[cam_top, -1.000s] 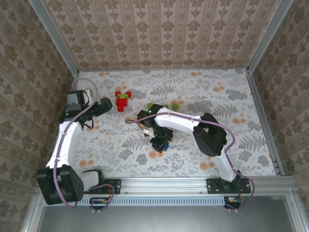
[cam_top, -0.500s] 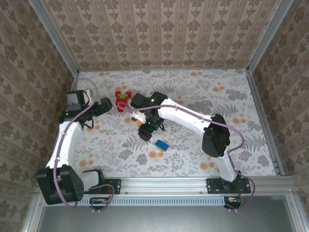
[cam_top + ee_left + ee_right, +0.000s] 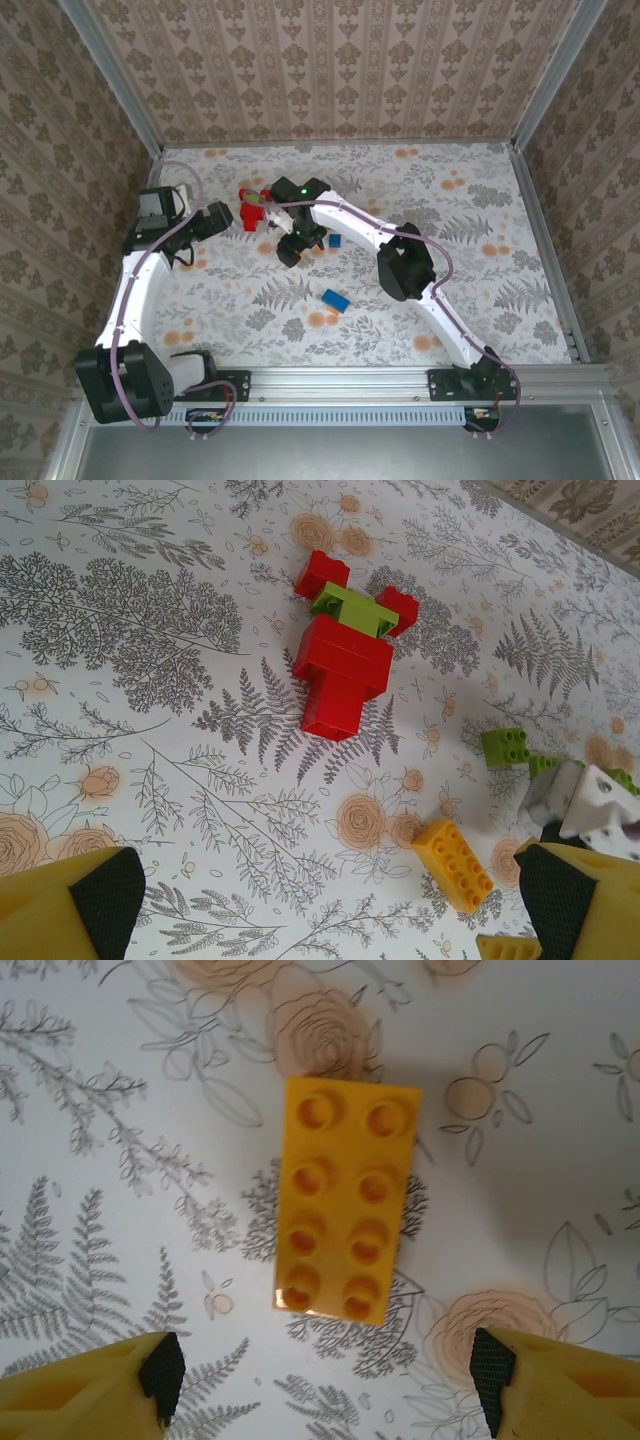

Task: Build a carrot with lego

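Observation:
A yellow-orange two-by-four lego brick [image 3: 345,1195] lies flat on the patterned table, studs up. My right gripper [image 3: 327,1370] hovers over it, open, with the brick just ahead of its fingertips and nothing held. That same brick [image 3: 455,865] lies at the lower right in the left wrist view. A blue brick [image 3: 335,300] lies together with an orange-yellow one on the table, below the right gripper [image 3: 288,250]. My left gripper [image 3: 330,895] is wide open and empty over bare table at the left [image 3: 220,216]. The carrot is out of view.
A red stack with a green brick [image 3: 345,650] lies at the back left [image 3: 252,210]. A loose green brick [image 3: 505,745] and a small blue brick [image 3: 336,239] lie near the right arm. A yellow piece [image 3: 510,948] pokes in at the bottom edge.
My right gripper opened, left the blue brick on the table and swung back and left to over the yellow brick. The left arm stayed put.

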You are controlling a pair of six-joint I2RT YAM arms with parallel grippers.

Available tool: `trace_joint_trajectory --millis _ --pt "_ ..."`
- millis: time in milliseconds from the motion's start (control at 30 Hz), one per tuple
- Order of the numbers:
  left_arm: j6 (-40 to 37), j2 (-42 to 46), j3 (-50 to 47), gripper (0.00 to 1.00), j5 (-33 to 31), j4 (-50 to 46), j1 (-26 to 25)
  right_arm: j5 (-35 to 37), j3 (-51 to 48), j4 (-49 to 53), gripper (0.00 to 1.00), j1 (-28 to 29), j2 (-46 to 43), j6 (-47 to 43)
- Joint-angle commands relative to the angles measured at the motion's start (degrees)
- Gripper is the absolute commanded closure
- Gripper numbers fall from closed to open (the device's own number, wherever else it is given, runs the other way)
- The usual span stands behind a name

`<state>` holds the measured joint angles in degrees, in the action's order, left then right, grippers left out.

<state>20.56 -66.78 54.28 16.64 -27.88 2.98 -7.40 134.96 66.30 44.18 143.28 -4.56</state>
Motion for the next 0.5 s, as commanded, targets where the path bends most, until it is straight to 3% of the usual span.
trace_joint_trajectory --millis 0,467 --pt "-1.3 -0.3 1.4 0.0 -0.1 -0.7 -0.2 -2.5 2.4 -2.8 0.22 0.1 1.2 0.1" --pt "-1.3 -0.4 1.5 0.0 -0.6 -0.8 -0.2 -6.6 4.3 -6.5 0.28 -0.9 5.5 2.0"
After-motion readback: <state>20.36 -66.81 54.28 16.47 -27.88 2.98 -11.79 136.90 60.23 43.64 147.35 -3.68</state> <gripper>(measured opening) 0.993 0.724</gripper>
